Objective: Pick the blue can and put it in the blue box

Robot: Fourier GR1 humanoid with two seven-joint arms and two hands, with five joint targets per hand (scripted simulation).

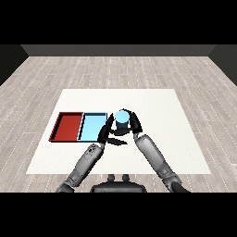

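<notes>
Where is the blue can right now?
In the head view the blue can sits near table centre, just right of the light blue tray, with the right hand curled round it.

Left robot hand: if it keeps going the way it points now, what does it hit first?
The left robot hand points up and right, towards the blue cylindrical can held in the right robot hand. It would probably meet that can first, though depth is unclear. The light blue tray lies to its left, off that line.

table [157, 139]: white | red tray [66, 126] and light blue tray [92, 126] side by side
</notes>
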